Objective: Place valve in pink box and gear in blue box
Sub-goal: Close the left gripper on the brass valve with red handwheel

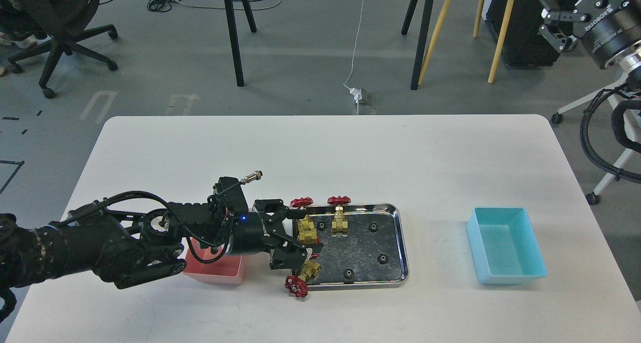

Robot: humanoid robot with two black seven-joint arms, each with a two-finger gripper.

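A shiny steel tray (403,263) in the middle of the table holds valves and gears. One valve (306,228) stands at its back left and a second valve (340,222) beside it. A third valve (306,273) lies over the tray's front left rim. A red handwheel (314,256) shows under my gripper. Several gears, such as one gear (373,227), lie on the tray. My left gripper (300,233) is open, its fingers on either side of the back left valve. The pink box (215,272) is partly hidden under my left arm. The blue box (506,253) stands at the right. My right gripper (548,15) is held high at the top right, open and empty.
The white table (320,152) has a rounded far right corner. Behind it on the floor are chair and easel legs, an office chair (55,17) and cables. My right arm's hose (601,132) hangs beside the table's right edge.
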